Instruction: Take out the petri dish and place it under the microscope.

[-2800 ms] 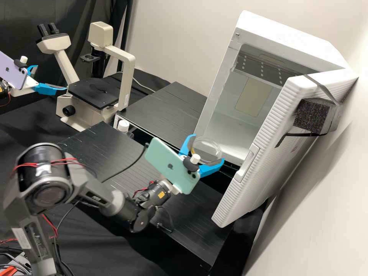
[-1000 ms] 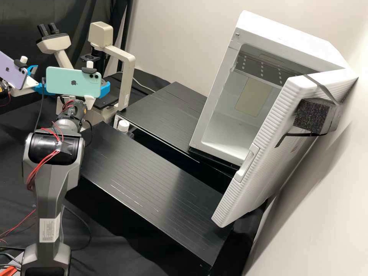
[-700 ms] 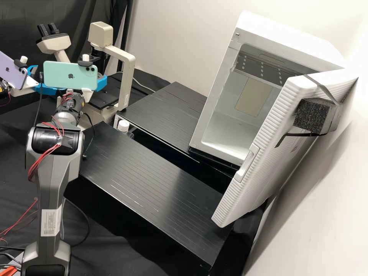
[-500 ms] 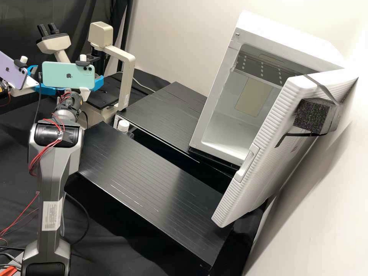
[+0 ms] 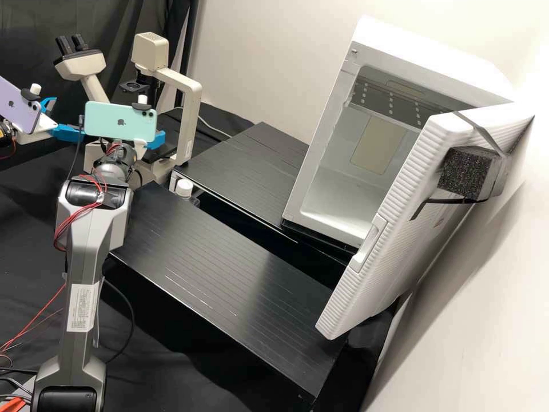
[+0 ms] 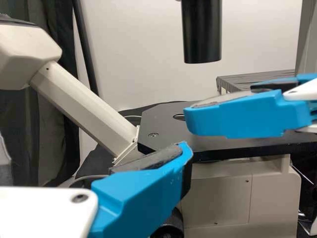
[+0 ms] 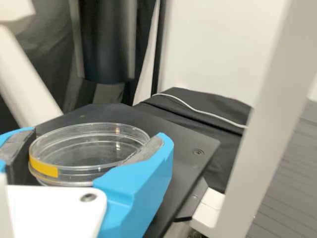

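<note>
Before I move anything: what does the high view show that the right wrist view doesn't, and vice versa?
High view: white cabinet, its door open; white-capped bottle; microscope eyepieces.

Right wrist view: clear petri dish with a yellow strip, held in the right gripper.

Both: the microscope's upright frame, part of its black stage, and the right gripper's blue.

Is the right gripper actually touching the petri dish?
Touching. The right wrist view shows the right gripper clasping the petri dish by its wall, from opposite sides.
</note>
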